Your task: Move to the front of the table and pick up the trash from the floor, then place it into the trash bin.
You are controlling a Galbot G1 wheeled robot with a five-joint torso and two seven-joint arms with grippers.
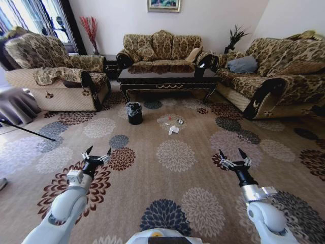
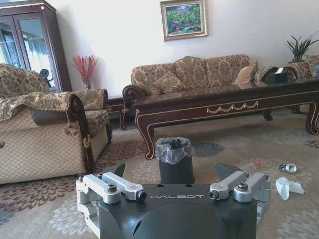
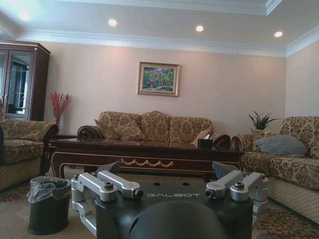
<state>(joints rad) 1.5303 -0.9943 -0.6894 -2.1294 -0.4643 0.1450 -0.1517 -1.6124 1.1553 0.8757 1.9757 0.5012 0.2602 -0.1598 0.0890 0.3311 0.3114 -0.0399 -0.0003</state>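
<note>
You see the trash (image 1: 174,129), crumpled white paper and a shiny ring hard to make out, on the carpet (image 1: 203,173) beside the black bin (image 1: 134,113), before the glossy table (image 1: 167,76); left gripper (image 1: 97,154) and right gripper (image 1: 234,156) spread apart, holding nothing.

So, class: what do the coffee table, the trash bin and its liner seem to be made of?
The table looks like dark polished wood: its top is glossy and mirrors the room, with gold scroll trim. The trash bin seems to be matte black plastic, though metal is possible. Its liner looks like thin plastic film, crinkled and shiny at the rim.
</note>
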